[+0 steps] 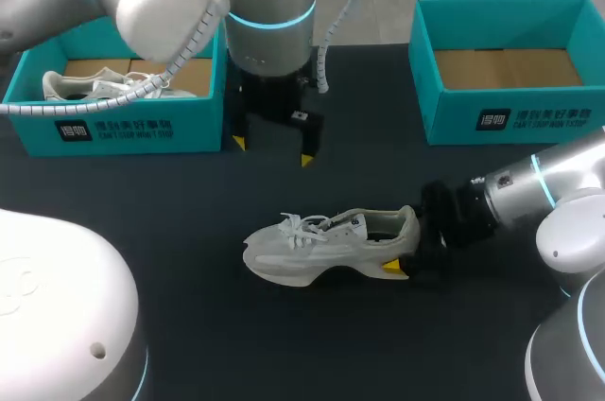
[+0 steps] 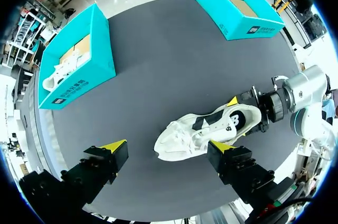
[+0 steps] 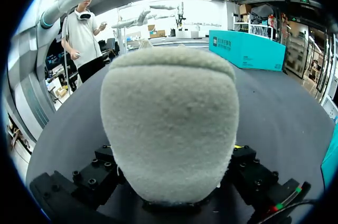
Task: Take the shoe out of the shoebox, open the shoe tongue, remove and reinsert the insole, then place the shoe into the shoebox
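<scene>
Left shoebox (image 1: 113,129), front wall: is carrying a white square logo with two short lines of dark print beside it; the wording is not being read off.
Right shoebox (image 1: 529,119), front wall: is showing the same kind of white logo and two lines of print.
Shoe (image 1: 326,245), side near the heel: is bearing a small dark mark, too small to make out.
Numbers, signs: none are showing legibly.
</scene>
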`<control>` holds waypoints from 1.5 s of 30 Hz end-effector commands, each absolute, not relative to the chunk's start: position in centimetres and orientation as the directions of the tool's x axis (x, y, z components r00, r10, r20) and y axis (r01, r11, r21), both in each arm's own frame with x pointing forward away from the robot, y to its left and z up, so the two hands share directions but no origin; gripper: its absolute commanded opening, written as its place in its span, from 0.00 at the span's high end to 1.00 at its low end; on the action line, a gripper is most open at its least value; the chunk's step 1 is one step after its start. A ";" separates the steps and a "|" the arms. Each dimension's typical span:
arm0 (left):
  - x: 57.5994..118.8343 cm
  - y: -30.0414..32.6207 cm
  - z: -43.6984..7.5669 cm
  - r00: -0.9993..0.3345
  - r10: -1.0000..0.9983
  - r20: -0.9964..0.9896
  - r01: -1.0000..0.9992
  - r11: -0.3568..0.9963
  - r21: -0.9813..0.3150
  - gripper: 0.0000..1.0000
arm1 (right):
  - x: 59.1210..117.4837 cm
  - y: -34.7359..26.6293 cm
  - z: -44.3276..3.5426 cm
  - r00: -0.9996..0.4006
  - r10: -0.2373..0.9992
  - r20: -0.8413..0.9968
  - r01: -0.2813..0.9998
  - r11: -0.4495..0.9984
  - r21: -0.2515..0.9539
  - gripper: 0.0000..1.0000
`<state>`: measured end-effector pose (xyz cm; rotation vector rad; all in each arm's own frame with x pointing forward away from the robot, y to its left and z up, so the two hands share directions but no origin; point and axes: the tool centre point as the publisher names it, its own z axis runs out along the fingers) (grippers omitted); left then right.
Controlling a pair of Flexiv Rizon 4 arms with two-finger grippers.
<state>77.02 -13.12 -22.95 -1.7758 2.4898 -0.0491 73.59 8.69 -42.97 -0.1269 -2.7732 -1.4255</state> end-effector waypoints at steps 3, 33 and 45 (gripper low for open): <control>77.4 -13.5 -23.1 -0.324 -0.945 -0.052 -0.943 0.327 -0.066 0.00 | 73.6 9.0 -43.5 -0.996 0.063 0.056 0.083 0.581 0.810 1.00; 72.0 -21.5 -28.7 -0.248 -0.964 0.097 -0.968 0.244 -0.051 0.00 | 73.6 9.0 -43.5 -0.996 0.063 0.056 0.083 0.581 0.810 1.00; 71.4 -23.5 -32.0 -0.235 -0.969 0.076 -0.972 0.235 -0.012 0.00 | 73.6 9.0 -43.5 -0.996 0.063 0.056 0.083 0.581 0.810 1.00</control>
